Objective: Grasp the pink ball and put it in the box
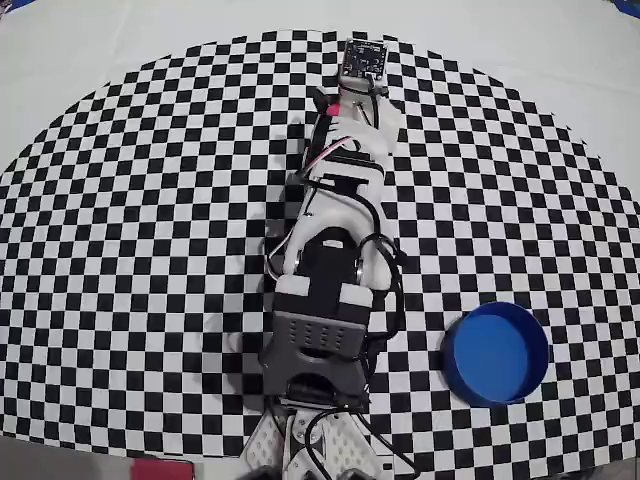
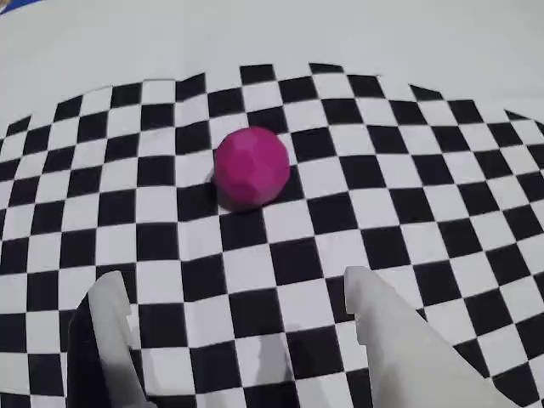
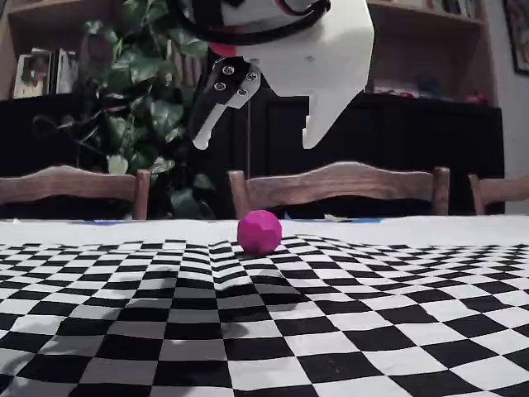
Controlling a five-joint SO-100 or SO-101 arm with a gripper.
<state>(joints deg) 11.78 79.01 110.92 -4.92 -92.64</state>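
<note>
Checkered cloth; overhead hides pink ball (image 2: 252, 167); wrist shows empty pincer (image 2: 238, 297) wide apart.

In the overhead view the arm (image 1: 335, 240) hides the pink ball entirely.

A black-and-white checkered cloth (image 3: 273, 331) is spread over the table beneath the gripper (image 3: 256, 136), and slight ripples are seen in it in the fixed view. Beyond the cloth's curved edge, a plain pale table surface (image 1: 120, 40) is exposed. Behind the gripper, three wooden chair backs (image 3: 339, 184) are lined up along the far side of the table. A leafy green plant (image 3: 145, 107) is placed behind and to the gripper's left in that view, before a dark cabinet (image 3: 430, 157). Wooden shelves with books (image 3: 37, 70) are seen above. The room is dimly lit.
</note>
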